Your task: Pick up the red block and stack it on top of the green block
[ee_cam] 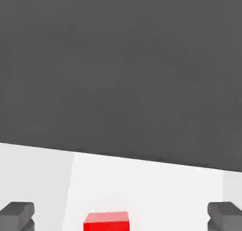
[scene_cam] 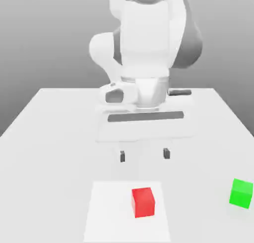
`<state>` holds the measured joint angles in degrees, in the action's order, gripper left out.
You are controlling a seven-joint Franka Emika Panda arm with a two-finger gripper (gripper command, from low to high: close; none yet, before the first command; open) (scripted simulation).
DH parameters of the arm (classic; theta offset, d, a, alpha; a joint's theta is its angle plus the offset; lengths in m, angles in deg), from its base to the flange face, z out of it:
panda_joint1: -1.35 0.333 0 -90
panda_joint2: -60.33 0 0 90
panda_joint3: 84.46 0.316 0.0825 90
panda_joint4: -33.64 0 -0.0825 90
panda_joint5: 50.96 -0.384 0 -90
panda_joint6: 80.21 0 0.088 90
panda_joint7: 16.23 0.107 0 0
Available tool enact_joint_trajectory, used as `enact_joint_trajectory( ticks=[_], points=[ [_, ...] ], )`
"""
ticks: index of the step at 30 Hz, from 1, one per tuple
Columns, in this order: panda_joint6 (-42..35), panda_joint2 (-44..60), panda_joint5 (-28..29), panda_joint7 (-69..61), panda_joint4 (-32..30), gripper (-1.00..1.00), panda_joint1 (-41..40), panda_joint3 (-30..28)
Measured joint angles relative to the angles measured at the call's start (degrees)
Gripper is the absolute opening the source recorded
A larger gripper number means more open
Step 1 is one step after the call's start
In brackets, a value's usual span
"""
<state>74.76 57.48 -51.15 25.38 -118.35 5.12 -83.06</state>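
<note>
Red block point(scene_cam: 143, 202) on the white square point(scene_cam: 114, 212), near side of the counter point(scene_cam: 59, 152) | tool point(scene_cam: 145, 155) above the counter, fingers point(scene_cam: 166, 153) wide apart | green block point(scene_cam: 241, 193) on the counter, near right

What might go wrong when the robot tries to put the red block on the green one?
The open gripper isn't around the red block yet, so a finger might bump the block if it comes down a bit off. The red block sits slightly turned, so it might get pinched crookedly. The green block is small and turned too, so if red is set down off-center, it might tip off.
</note>
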Motion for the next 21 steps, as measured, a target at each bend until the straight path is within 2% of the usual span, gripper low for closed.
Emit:
enact_joint_trajectory(
  ticks=[3,8,9,16,21],
  points=[
    [3.7,6.2,0.4,-0.2,-2.3,0.0,0.4,0.1],
    [12.2,16.6,1.2,0.2,-1.4,0.0,0.8,-0.4],
    [13.6,18.3,1.3,0.3,-1.2,-1.0,0.9,-0.6],
    [13.8,18.5,1.4,0.5,-1.2,-1.0,0.8,-0.5],
    [6.1,9.5,0.8,0.0,-2.5,-1.0,0.5,-0.1]
  ],
)
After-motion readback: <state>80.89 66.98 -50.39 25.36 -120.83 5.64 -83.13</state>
